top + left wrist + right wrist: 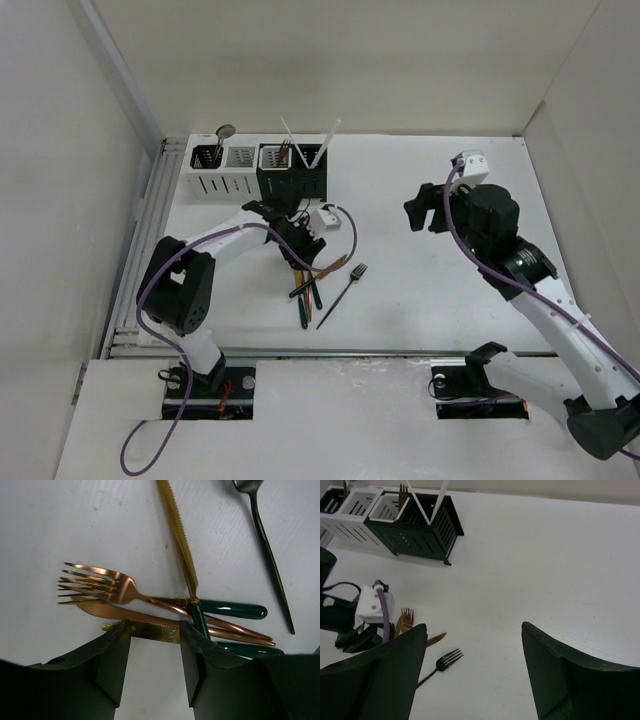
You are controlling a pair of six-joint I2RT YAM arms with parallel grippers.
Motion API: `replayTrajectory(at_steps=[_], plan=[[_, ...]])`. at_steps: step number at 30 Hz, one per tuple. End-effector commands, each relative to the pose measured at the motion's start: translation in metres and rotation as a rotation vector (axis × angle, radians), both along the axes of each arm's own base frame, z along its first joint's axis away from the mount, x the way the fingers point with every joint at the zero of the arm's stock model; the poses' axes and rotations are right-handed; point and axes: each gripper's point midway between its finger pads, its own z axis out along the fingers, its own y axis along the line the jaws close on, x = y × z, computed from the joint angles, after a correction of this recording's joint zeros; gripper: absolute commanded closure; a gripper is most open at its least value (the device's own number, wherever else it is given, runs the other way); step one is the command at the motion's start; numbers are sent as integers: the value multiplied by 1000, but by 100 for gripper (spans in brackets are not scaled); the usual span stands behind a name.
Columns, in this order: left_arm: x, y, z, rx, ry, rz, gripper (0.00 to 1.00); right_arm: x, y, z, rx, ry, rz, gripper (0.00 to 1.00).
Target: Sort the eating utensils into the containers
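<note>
Copper fork and green-handled pieces lie crossed in a pile on the bench, near the row of caddies on its arm side. The left end effector hangs low over the pile, its fingers part shut and pinching nothing, with a gold serrated knife lying across the gap. The right end effector is spread wide and empty, well right of the caddies.

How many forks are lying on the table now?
2. A copper fork lies in the pile just ahead of the left end effector; a dark fork lies alone to the pile's right. The pile may hide more.
</note>
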Motion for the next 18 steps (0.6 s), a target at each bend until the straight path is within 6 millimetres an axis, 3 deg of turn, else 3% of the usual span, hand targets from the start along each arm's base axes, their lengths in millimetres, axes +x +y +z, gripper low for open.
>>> replayTrajectory(at_steps=[1,8,14,16,18], plan=[[-24,6,-3,46,18,-45,60,-5,-8,9,31,-31,-45,19],[-46,3,-11,42,34,-78,60,-15,-13,2,33,-16,-48,21],[-36,-2,-29,110,17,-24,60,-20,-16,2,43,-16,-50,21],[-34,-5,-25,99,18,-2,60,-21,-16,0,38,-8,-50,21],[-29,-14,-8,52,-13,-10,58,-21,-16,0,38,-8,-50,21]])
